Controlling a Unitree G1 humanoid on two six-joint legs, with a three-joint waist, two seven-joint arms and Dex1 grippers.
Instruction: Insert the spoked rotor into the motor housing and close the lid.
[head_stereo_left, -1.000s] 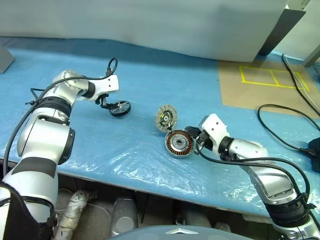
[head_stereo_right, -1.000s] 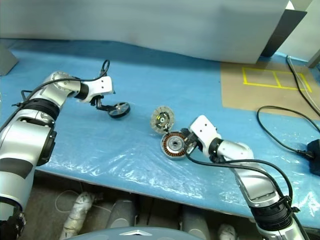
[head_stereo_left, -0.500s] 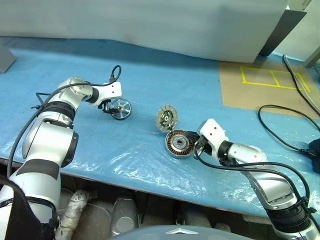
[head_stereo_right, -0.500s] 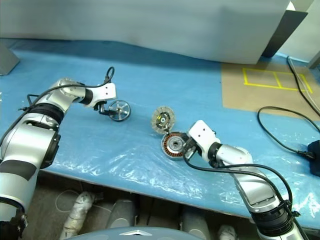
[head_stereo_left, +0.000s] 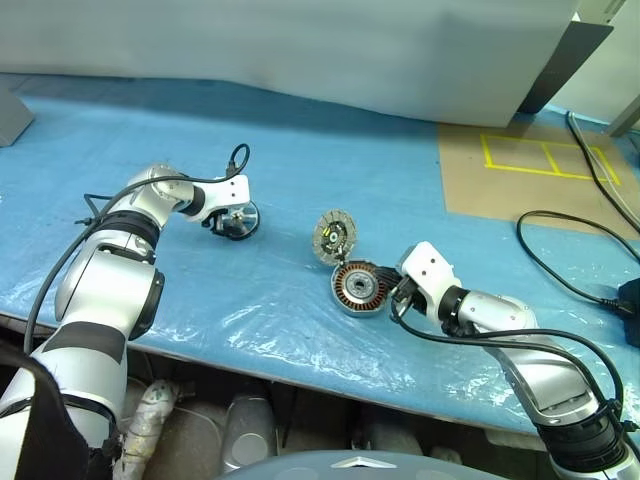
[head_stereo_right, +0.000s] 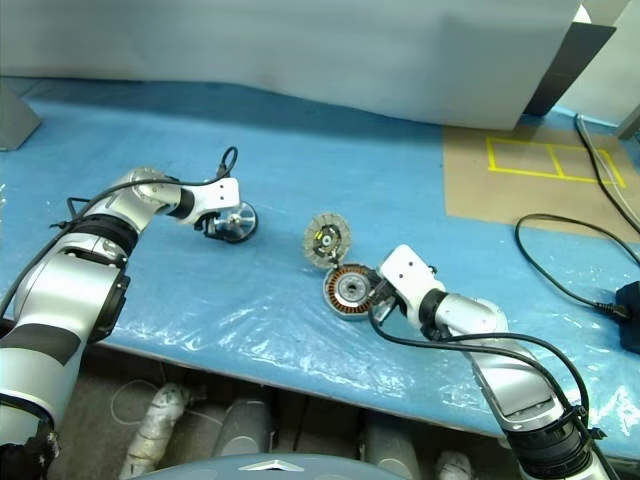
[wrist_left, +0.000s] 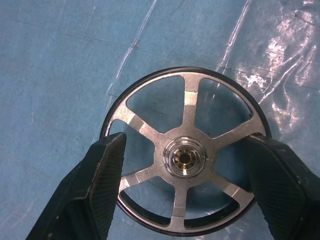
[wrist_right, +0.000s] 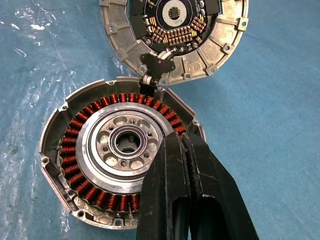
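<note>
A: Since a second ago the left gripper (head_stereo_left: 232, 222) has dropped lower toward the blue sheet (head_stereo_left: 300, 170), and the spoked rotor (wrist_left: 186, 157) went from lying flat to tilted up and back to low on the sheet. Right arm barely shifted

B: Left fingers?

A: Spread wide, one black finger (wrist_left: 95, 180) on each side of the rotor's black rim, right at the rim. Can't tell if they're actually squeezing it. Rotor sits on the sheet at the left, well apart from the motor housing (head_stereo_left: 358, 288)

B: Housing and lid?

A: Housing is near the table's front edge, centre, copper windings showing, nothing inside the ring. The lid (head_stereo_left: 332, 236) is open, standing tilted behind the housing, joined at its edge by a small dark hinge piece (wrist_right: 157, 65)

B: Right side?

A: Right gripper (wrist_right: 186, 150) has fingers pressed together, tips resting over the housing's rim and windings on its right side. A black cable (head_stereo_left: 575, 250) lies on the sheet at far right, by brown board with yellow tape (head_stereo_left: 535, 155)
</note>
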